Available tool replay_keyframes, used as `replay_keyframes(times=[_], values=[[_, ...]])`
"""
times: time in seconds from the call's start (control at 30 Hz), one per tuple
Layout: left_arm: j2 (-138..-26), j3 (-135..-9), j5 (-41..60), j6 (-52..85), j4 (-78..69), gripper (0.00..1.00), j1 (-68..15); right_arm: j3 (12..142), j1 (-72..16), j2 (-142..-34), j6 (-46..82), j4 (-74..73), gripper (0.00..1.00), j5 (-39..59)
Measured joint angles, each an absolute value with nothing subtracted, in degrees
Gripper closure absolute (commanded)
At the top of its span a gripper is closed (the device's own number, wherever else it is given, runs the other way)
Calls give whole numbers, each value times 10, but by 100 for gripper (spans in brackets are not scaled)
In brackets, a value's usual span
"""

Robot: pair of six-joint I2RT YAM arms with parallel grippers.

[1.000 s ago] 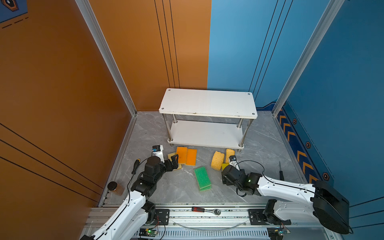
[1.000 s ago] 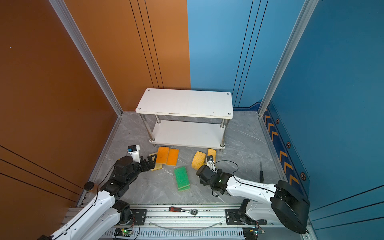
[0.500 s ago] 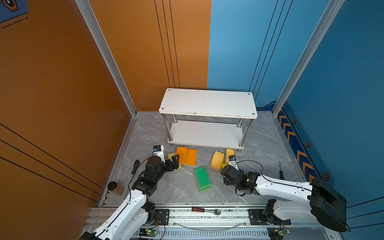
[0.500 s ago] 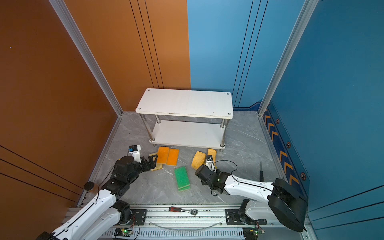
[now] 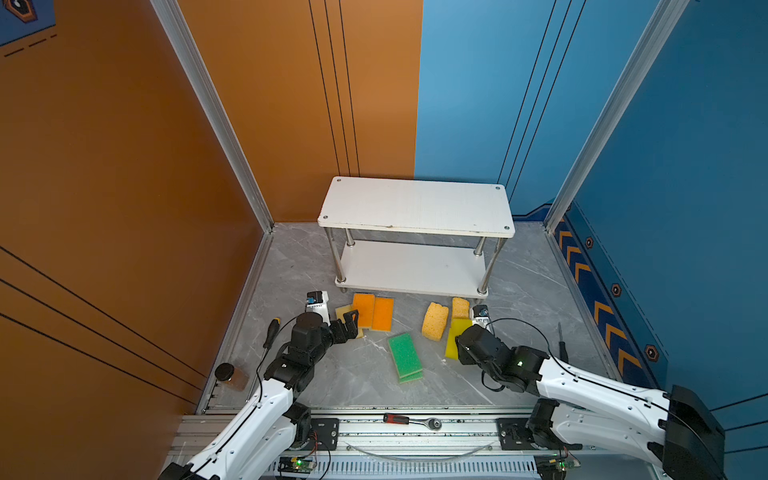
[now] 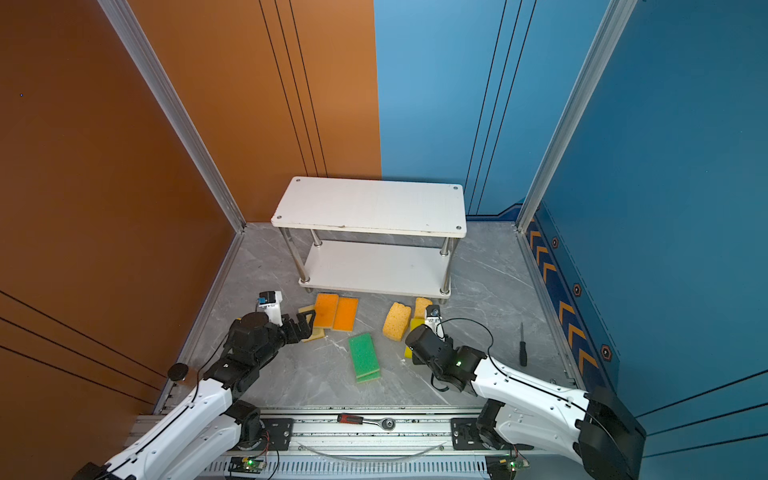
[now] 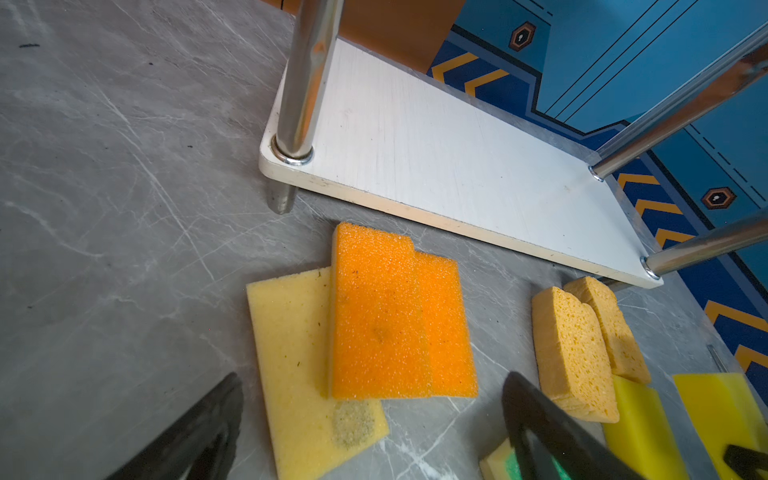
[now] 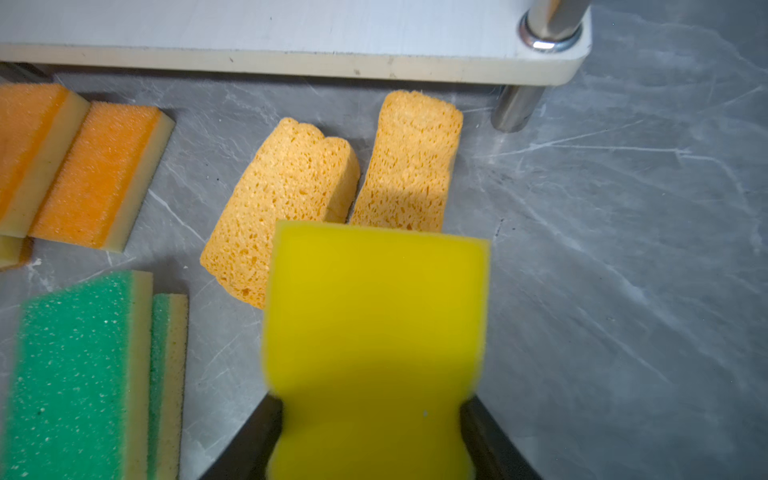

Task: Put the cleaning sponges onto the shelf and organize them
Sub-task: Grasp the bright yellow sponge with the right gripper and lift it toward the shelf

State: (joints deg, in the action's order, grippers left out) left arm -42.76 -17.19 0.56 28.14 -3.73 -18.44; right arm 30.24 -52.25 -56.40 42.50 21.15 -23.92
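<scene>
The shelf [image 5: 415, 205] stands at the back with both white boards bare; its lower board [image 7: 457, 166] shows in the upper part of the left wrist view. On the floor in front lie two orange-topped sponges [image 5: 373, 312] overlapping a pale yellow one [image 7: 291, 353], two stacked green-topped sponges [image 5: 404, 353], and two porous sponges [image 5: 435, 320]. My left gripper [image 5: 351, 322] is open just short of the orange sponges [image 7: 374, 311]. My right gripper [image 8: 372, 411] is shut on a bright yellow sponge [image 8: 374, 311], squeezing its near end. A second yellow sponge [image 7: 640, 424] lies beside it.
A screwdriver [image 5: 561, 340] lies on the floor at the right and another one [image 5: 270, 332] at the left wall. A ratchet [image 5: 411, 420] rests on the front rail. A small brown jar [image 5: 230, 376] sits in the front left corner.
My right gripper has closed its fingers on the bright yellow sponge. The left arm has barely moved and stays open.
</scene>
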Motion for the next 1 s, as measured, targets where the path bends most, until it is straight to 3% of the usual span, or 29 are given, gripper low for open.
replay_keyframes(times=[0.43,1.0], values=[[-434,-172,13,282,-49,2,-184,334,-425,-521,349,215,44,-212],[-446,-176,22,284,-36,2,-184,453,-366,-708,255,144,43,-178]])
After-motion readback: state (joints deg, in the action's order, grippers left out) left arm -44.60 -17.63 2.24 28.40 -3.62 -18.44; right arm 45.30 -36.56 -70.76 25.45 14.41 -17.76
